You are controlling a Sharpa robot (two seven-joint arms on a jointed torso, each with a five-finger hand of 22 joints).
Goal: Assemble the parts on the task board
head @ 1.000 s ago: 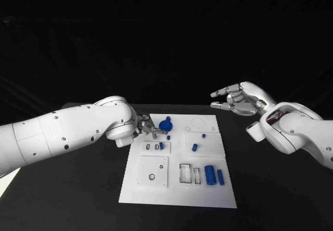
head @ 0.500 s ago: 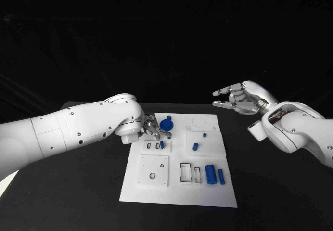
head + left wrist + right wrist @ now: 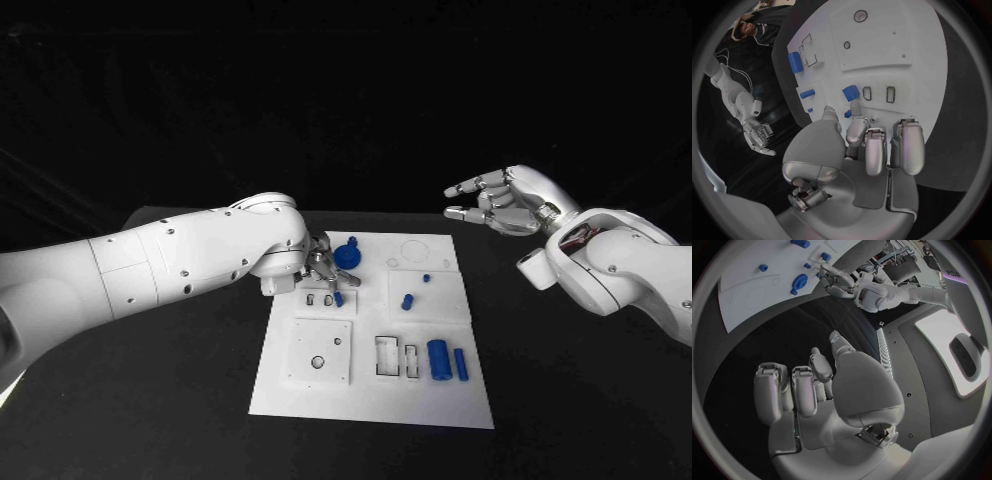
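Left hand works at the far-left corner of the board; right hand waits in the air.

The left hand point(image 3: 320, 268) has its fingers point(image 3: 877, 150) curled down over the white board point(image 3: 375, 400), just beside a small blue peg point(image 3: 851, 92) and two slots point(image 3: 878, 93); I cannot tell whether it pinches anything. The right hand point(image 3: 492, 203) hovers well off the board, fingers loosely apart, holding nothing. Other blue parts point(image 3: 444, 362) lie nearer the robot. With the fingertips beside it, the peg could likely be nudged over or tilt at the slot.

Left hand point(image 3: 320, 268) largely behind forearm
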